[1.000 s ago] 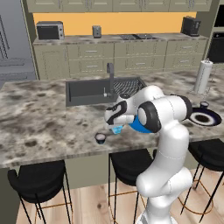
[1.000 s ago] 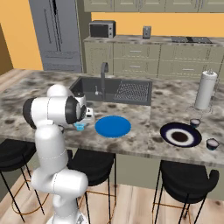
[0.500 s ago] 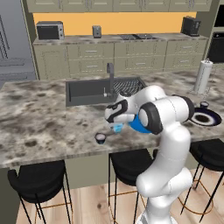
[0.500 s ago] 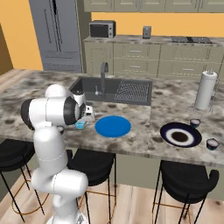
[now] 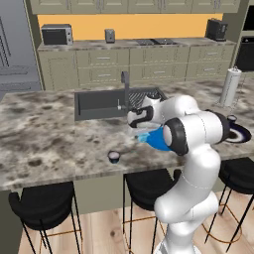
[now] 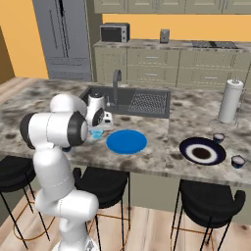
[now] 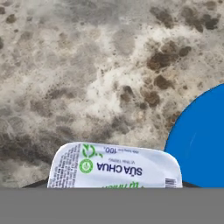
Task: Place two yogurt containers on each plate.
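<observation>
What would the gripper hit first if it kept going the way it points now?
Probably the bare counter just beside the blue plate. The hand view looks down past the held yogurt cup at marble, with the plate's rim to one side; depth is unclear.

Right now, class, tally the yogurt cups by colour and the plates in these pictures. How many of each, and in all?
pale blue cup: 1
dark round cups: 3
plates, the blue plate and the dark plate: 2
total: 6
</observation>
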